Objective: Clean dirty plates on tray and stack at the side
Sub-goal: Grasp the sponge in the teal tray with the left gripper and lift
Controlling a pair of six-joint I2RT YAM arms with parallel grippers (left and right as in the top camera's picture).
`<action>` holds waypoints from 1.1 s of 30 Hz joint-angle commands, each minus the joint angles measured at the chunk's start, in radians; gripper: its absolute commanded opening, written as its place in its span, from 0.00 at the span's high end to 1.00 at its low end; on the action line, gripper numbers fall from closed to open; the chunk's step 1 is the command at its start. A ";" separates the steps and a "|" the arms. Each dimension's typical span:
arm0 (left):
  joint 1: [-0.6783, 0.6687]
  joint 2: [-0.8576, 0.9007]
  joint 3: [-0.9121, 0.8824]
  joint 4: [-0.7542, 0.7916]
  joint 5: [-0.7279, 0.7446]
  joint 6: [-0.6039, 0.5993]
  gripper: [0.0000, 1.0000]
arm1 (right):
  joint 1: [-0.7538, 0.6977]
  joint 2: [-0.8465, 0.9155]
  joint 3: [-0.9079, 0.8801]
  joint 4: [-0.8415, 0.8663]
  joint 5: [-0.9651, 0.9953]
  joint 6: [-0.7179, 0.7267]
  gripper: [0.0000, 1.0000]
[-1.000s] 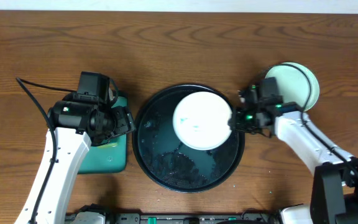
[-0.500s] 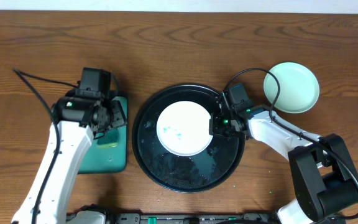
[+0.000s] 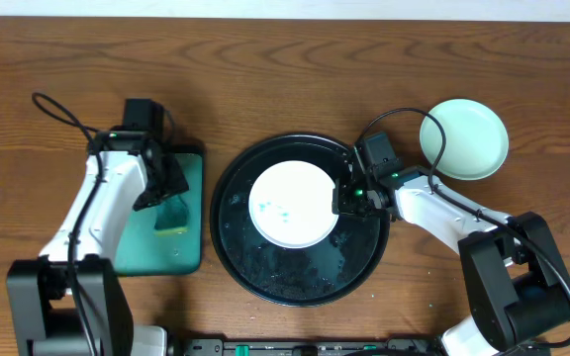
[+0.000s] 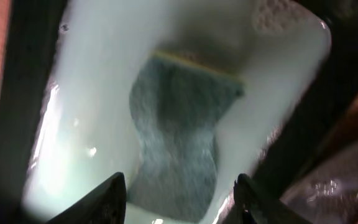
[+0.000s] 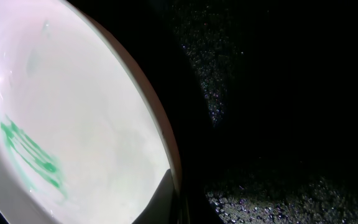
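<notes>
The right tool (image 3: 343,197) is clamped on the rim of the smeared white plate (image 3: 290,205), which lies in the black tray (image 3: 265,282); the left tool (image 4: 180,190) has its jaws apart above the sponge (image 4: 179,124); such a thin rim grip may slip once scrubbing pushes the plate.

Overhead above, right wrist close, shared plate (image 3: 293,205)

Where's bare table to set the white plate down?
Bare table runs along the far edge, beyond the black tray and the mint plate. Bare too: far left, beyond the teal tray. Tight: the gap between the trays, and right of the black tray, where the right arm reaches the white plate.
</notes>
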 commanded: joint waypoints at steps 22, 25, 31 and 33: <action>0.032 0.107 -0.093 0.119 0.149 0.078 0.93 | 0.018 0.048 -0.011 0.007 0.053 0.008 0.99; 0.027 0.017 -0.093 0.116 0.155 0.079 0.93 | 0.018 0.048 -0.011 0.006 0.053 0.008 0.99; -0.003 -0.224 -0.093 0.119 0.121 0.097 0.93 | 0.018 0.048 -0.011 0.003 0.053 0.007 0.99; -0.013 -0.301 -0.093 0.124 0.079 0.098 0.93 | 0.018 0.048 -0.011 0.003 0.053 0.007 0.99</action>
